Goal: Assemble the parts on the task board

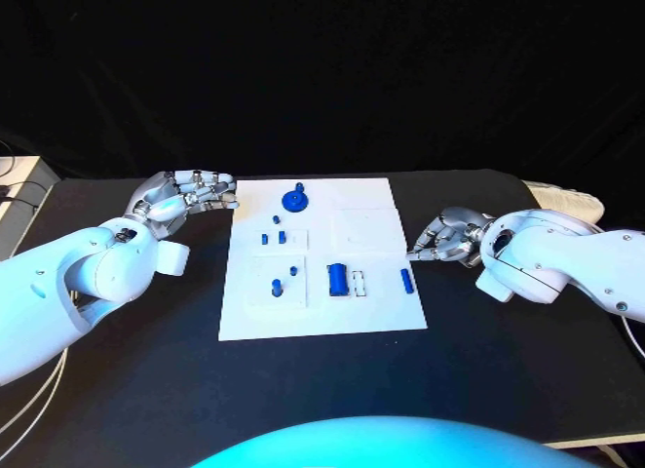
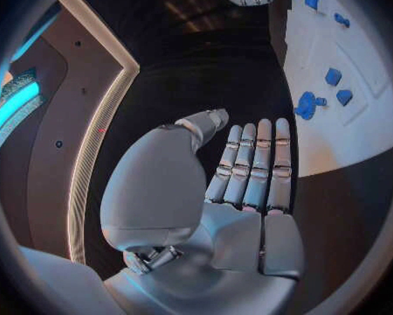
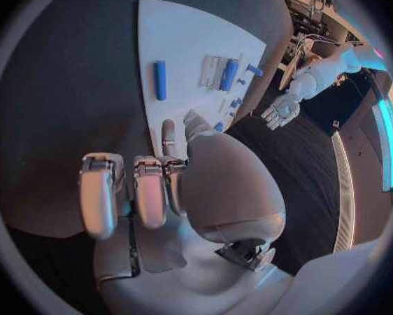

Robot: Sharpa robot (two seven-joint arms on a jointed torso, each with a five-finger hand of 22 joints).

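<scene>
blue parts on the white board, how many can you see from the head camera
8 visible: round part at far edge; three small pegs; two more nearer; block mid-board; bar near right edge. Others may be hidden.

A black table (image 1: 154,390) spreads under a black backdrop (image 1: 337,78). Past one corner stands pale equipment with cables (image 1: 11,185). The left wrist view shows a curved pale strip (image 2: 96,140) and cyan light (image 2: 13,105).

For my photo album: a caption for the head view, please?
Two open robot hands, left hand and right hand, flank the white task board.
</scene>
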